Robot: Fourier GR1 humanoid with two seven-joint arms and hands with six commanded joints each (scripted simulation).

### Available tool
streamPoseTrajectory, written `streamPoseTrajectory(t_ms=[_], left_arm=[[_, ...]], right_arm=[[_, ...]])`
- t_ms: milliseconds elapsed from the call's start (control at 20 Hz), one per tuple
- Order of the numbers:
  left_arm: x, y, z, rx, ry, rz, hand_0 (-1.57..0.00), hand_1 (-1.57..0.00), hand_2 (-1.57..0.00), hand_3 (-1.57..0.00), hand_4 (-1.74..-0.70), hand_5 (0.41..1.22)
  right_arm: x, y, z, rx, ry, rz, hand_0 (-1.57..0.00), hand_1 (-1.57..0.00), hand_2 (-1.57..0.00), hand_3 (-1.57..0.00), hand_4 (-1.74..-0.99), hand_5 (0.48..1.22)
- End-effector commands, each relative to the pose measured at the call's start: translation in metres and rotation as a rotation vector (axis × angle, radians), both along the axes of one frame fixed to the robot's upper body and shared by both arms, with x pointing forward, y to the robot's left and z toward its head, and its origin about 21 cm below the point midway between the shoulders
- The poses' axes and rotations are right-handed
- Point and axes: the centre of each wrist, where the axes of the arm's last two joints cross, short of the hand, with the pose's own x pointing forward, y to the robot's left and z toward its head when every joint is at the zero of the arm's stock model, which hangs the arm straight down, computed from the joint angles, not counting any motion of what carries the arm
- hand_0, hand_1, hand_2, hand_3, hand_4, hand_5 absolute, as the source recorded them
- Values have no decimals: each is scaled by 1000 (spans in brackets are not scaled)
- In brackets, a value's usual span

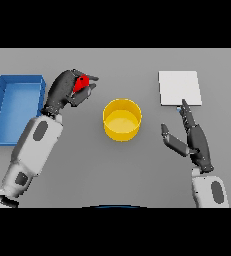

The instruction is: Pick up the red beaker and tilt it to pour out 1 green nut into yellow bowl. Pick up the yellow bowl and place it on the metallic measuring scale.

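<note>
The left hand [67, 91] is holding the red beaker [82, 83] with its fingers curled round it, up and to the left of the yellow bowl [122, 119]. The beaker is mostly hidden by the fingers, so only a red patch is showing; its mouth appears to be pointing toward the bowl's side, though the tilt is hard to read from here. The beaker is sitting near the bowl but not yet over its rim, with a strip of bare grey table [117, 170] lying between them. No green nut is showing in the bowl or on the table.

Judging from this, the pour is turning on carrying the beaker rightward and toward the robot until its lip is above the bowl's opening. The left hand is plainly the nearer one for that.

The right hand [192, 140] is resting to the right of the bowl, fingers straight and relaxed, grasping nothing. The metallic measuring scale [180, 88] is lying up and to the right of the bowl, just beyond the right hand's fingertips. The blue tray [2, 107] is sitting far left of the bowl, behind the left arm, leaving the beaker's path open.
</note>
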Motion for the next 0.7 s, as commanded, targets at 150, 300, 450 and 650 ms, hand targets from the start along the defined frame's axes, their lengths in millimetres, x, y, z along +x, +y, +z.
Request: streamPoseTrajectory(t_ms=[150, 300, 450, 650], left_arm=[[10, -13, 23, 317, -44, -71, -1570, -1570, -1570, -1569, -1720, 1145], [14, -24, 27, 539, -32, -162, -1570, -1570, -1570, -1570, -1730, 1182], [18, -35, 32, 719, -15, -237, -1571, -1571, -1571, -1571, -1683, 1201], [23, -51, 45, 957, -6, -296, -1571, -1571, -1571, -1403, -1648, 1213]], right_arm=[[0, -4, 4, -25, -12, -9, 1, 1, 1, 1, -1284, 692], [-3, 0, 3, -25, -19, 0, 1, 1, 1, 1, -1289, 695], [-4, -2, 1, -26, 9, -10, 1, 1, 1, 1, -1293, 690], [-4, 5, 1, 31, 32, -16, 1, 1, 1, 1, -1279, 661]])
